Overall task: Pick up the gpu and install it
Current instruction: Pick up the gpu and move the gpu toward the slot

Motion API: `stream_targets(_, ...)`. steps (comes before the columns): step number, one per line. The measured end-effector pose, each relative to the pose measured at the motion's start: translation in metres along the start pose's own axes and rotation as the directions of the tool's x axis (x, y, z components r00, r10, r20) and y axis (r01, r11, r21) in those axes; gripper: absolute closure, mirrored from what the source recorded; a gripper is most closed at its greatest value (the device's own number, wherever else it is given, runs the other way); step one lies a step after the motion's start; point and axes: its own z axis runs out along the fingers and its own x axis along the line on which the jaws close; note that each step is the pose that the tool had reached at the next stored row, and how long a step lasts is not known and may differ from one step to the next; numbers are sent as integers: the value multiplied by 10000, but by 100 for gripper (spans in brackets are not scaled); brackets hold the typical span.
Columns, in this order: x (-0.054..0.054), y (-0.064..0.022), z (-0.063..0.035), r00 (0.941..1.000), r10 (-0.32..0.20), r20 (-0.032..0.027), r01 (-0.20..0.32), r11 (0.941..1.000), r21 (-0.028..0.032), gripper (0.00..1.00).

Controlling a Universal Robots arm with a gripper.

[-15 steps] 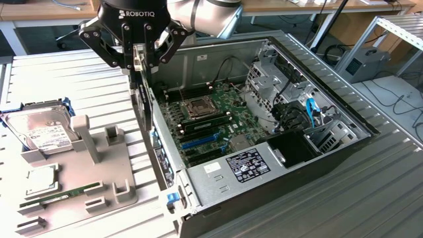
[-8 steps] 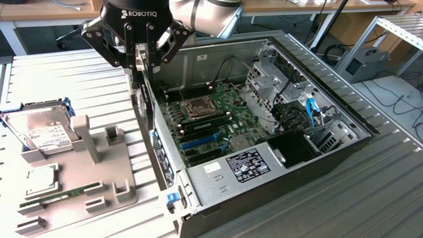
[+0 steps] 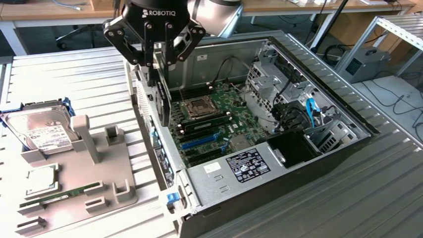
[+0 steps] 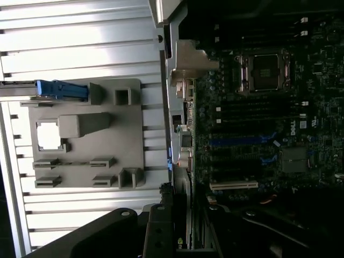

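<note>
Currently gripper [image 3: 160, 60] clamped on the gpu [image 3: 162, 99], a slim flat black card hanging upright, edge-on, over the case's [image 3: 317, 168] edge on the exterior view's left.

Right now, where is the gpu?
The gpu hangs upright in the tool, over the open computer case's wall on the exterior view's left, near the CPU socket.
</note>
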Motion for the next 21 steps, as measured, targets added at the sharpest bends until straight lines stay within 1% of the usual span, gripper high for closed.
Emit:
stream_targets(1, -35, 2, 0, 10000, 0, 1, 0, 10000, 9, 74)
stream_targets(2, -68, 5, 3, 10000, 1, 3, -1, 10000, 32, 74)
stream_targets(4, -144, 10, 9, 10000, 3, 7, -3, 10000, 96, 74)
stream_targets(6, -183, 13, 12, 10000, 4, 10, -5, 9999, 137, 74)
stream_targets(7, -213, 15, 14, 10000, 6, 12, -6, 9999, 172, 74)
stream_targets(19, -272, 19, 20, 10000, 8, 17, -8, 9997, 233, 74)
stream_targets(21, -289, 21, 21, 10000, 8, 18, -8, 9997, 251, 74)
